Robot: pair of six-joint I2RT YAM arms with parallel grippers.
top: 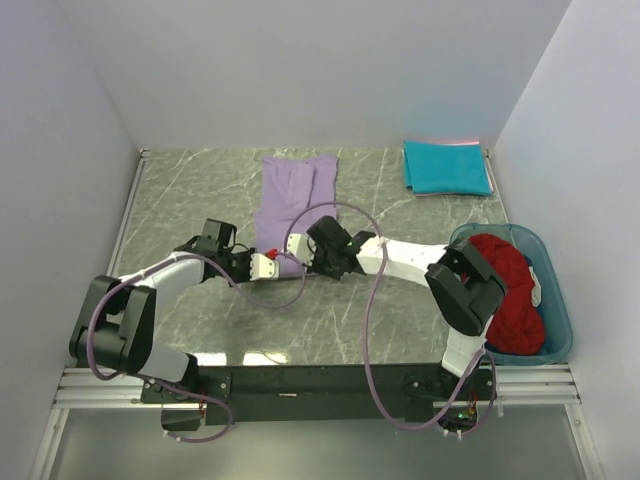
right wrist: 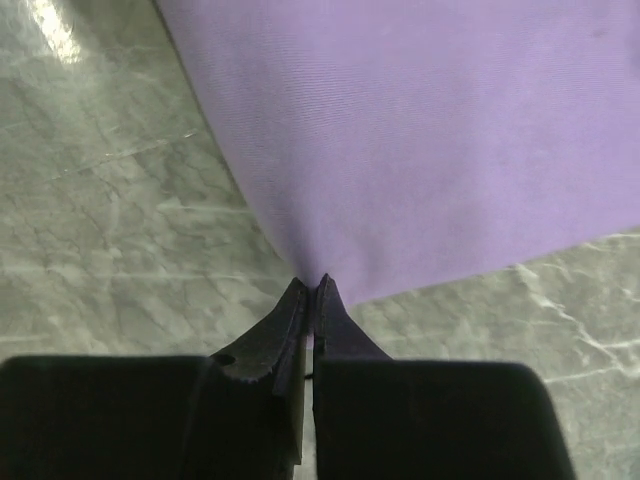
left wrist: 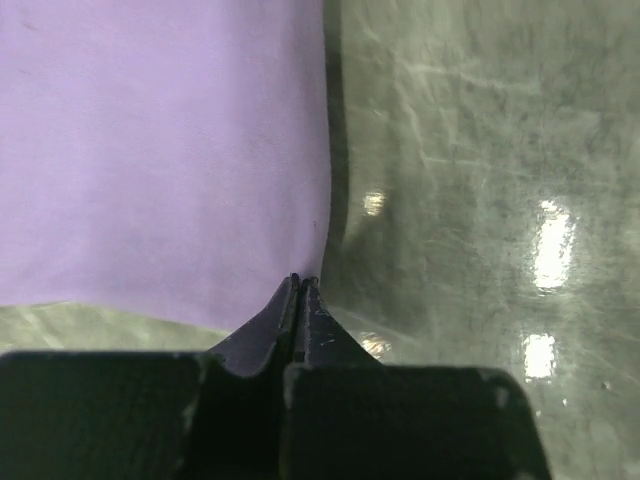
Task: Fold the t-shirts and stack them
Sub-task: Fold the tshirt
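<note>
Both of my claws are pinched tight on the lavender t-shirt [top: 296, 195]. My left claw [left wrist: 300, 285] has its two fingers pressed flat together, with a small peak of purple cloth caught at the very tips. From there the fabric spreads out to one side of the wrist view, and bare marbled bench [top: 190, 200] fills the other side. My right claw [right wrist: 312, 285] mirrors it: fingers together, a corner of the same cloth nipped between the tips, and the hem running off at a slant across the grey-green stone.

From above, my two claws sit close together near the middle of the bench, at the near end of the shirt, the left at its near left corner and the right at its near right corner. The shirt itself lies as a long narrow strip, reaching from my claws to the far edge of the bench.

The teal t-shirt [top: 447, 167] lies as a flat, neat rectangle in the far right corner, well apart from my claws. At the right edge, toward the near corner, stands a translucent bin [top: 562, 318]. The dark red t-shirt [top: 512, 290] is heaped inside it, rising above the rim. It is too bunched for me to make out sleeves or a collar, so I take it for a shirt by colour and cloth only.
</note>
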